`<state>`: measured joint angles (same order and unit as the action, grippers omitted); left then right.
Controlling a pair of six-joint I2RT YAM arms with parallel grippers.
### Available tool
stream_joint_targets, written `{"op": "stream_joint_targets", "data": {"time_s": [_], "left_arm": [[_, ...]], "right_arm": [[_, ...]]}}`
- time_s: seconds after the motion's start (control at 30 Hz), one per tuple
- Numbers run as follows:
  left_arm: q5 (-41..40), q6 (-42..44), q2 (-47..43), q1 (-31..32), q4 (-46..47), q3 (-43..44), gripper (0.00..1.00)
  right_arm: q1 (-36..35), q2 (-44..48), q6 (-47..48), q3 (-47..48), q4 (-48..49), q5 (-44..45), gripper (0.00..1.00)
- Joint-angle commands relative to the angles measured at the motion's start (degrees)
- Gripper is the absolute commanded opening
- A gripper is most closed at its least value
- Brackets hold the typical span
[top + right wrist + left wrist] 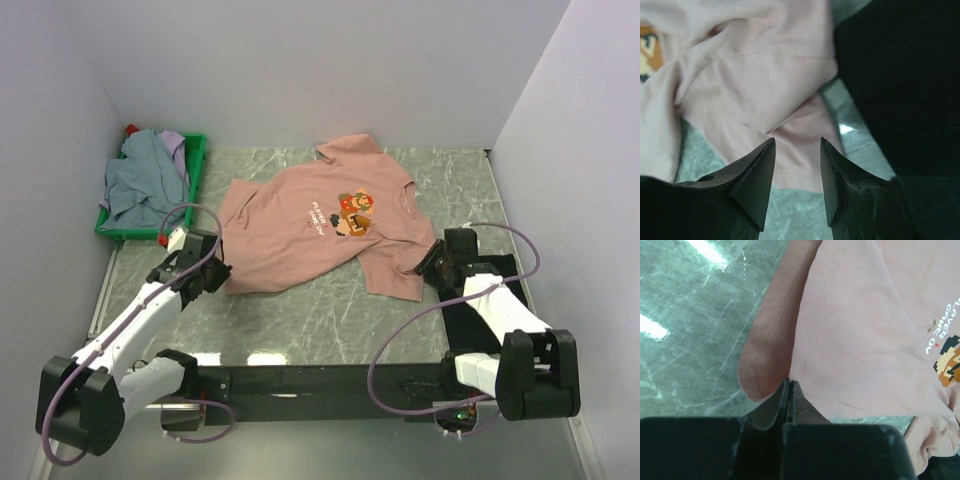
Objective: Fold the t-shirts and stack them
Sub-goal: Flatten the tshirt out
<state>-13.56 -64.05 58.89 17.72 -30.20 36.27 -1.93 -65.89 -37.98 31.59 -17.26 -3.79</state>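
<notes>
One salmon-pink t-shirt (300, 225) is lying spread, print up, across the middle of the surface (300, 325), with its collar towards three o'clock and its hem towards nine o'clock. The near hem corner (760, 380), at about eight o'clock, is being pinched by the left end effector (788, 385), whose jaws are pressing fully together on the cloth. The right end effector (797, 142) is hovering at about four o'clock with its jaws partway apart over the near sleeve (790, 100). Nothing is being gripped there, and whether the fingertips are touching the cloth cannot be told. A grey-blue t-shirt (135, 185) and a lavender t-shirt (175, 143) are lying heaped in the green crate (195, 165) at ten o'clock. By the look of it, a second hold is being set up for the first fold, and no stacking is under way. The next move is judged to call for the right jaws to be lowered and closed on the sleeve edge. Both holds should then be raised together and carried towards twelve o'clock, so that the near side is laid flat over the far side.
</notes>
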Motion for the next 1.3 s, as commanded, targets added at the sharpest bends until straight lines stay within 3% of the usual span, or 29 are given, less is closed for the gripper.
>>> {"op": "stream_joint_targets", "data": {"time_s": [0.0,0.17,0.27,0.4,0.83,1.17,1.27], "left_arm": [[-1.11,1.38,-2.29,-0.57,-2.15,0.64,0.01],[-0.5,4.28,-3.52,-4.96,-2.76,2.22,0.01],[1.87,7.96,-4.05,-13.72,-2.94,3.01,0.01],[4.42,10.43,-4.14,-20.08,-3.12,4.42,0.01],[7.85,10.35,-2.29,-21.32,-0.3,3.54,0.01],[8.2,10.53,-2.29,-21.32,-0.04,3.54,0.01],[8.03,10.79,-2.2,-21.32,-0.04,3.81,0.01]], "right_arm": [[1.31,-1.52,0.71,2.24,-0.06,3.35,0.49],[1.67,-1.96,0.71,4.69,0.65,3.44,0.51],[1.58,-2.84,0.97,5.76,0.03,3.7,0.51],[3.08,-3.46,0.98,5.76,0.47,3.7,0.52],[2.99,-6.0,0.01,1.02,5.47,0.8,0.49],[2.99,-12.85,-1.05,3.47,8.9,-0.34,0.48],[2.9,-14.44,-1.66,3.74,10.22,-1.66,0.42]]}}
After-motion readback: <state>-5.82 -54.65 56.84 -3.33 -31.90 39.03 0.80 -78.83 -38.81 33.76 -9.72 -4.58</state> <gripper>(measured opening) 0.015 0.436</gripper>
